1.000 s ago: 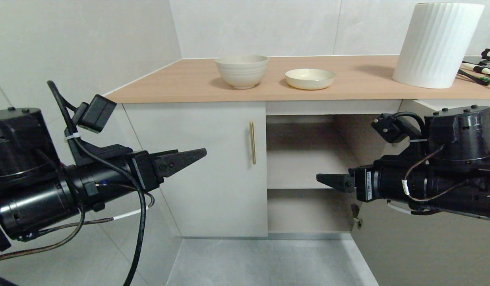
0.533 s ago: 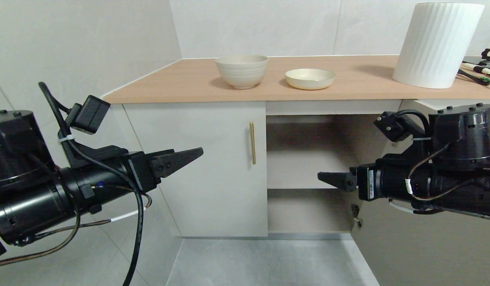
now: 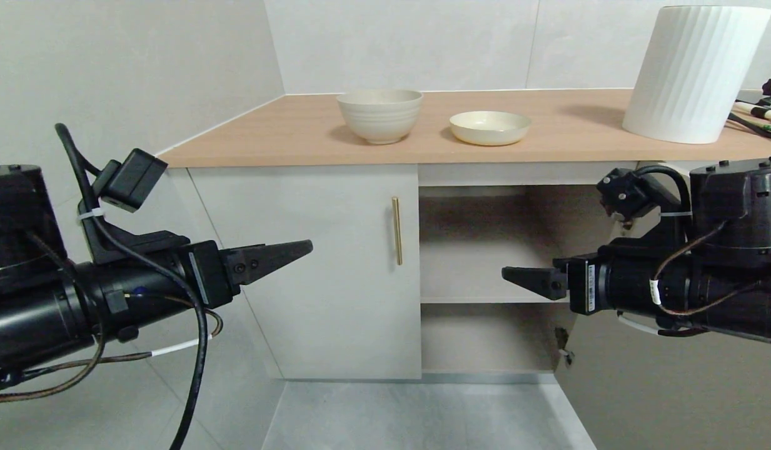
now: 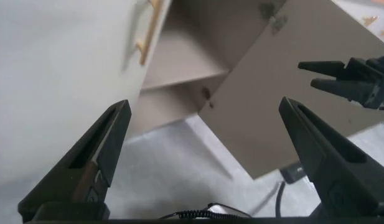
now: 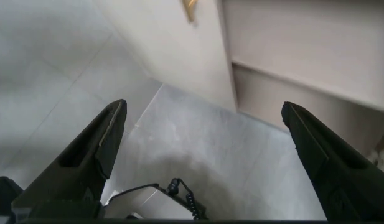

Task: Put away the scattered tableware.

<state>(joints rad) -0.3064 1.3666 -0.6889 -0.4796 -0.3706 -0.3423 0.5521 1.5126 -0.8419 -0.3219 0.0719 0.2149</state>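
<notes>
Your left gripper (image 4: 205,106) hangs in the air in front of the closed cabinet door (image 3: 310,269), level with the lower end of its brass handle (image 3: 396,230). Its two fingers are spread wide with nothing between them. Your right gripper (image 5: 204,107) faces it from the other side, in front of the open half of the cabinet, just above the inner shelf (image 3: 479,300). Its fingers are also spread wide and hold nothing. The two grippers point toward each other, well apart. Up on the wooden counter (image 3: 285,140) the ribbed bowl (image 3: 379,115) stands upright above the closed door. The shallow dish (image 3: 490,127) sits near it on the bowl's right, not touching, above the open compartment. The right-hand door (image 3: 673,387) is swung open below your right arm. A tall white ribbed cylinder (image 3: 695,72) stands further right on the counter, and beyond it at the edge lie what may be pens (image 3: 760,115); you cannot make them out well.
</notes>
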